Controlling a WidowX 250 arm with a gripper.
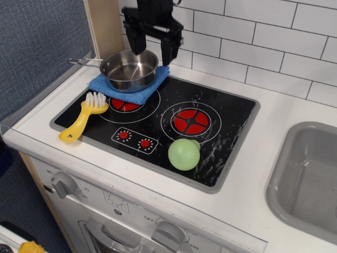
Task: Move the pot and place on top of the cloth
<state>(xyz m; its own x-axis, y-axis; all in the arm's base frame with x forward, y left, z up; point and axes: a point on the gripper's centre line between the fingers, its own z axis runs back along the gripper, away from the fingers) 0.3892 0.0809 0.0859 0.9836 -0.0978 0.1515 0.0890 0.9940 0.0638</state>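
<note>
The shiny steel pot (129,69) sits upright on the blue cloth (128,86) at the back left of the black stovetop. Its thin wire handle (84,61) points left. My gripper (152,46) is open and empty. It hangs above the pot's far right rim, with one black finger (138,39) on the left and the other on the right. It touches nothing.
A yellow-handled brush (83,117) lies left of the front left burner. A green ball (184,154) rests near the stovetop's front edge. A grey sink (309,179) is at the right. A tiled wall runs behind, and a wooden post stands at the back left.
</note>
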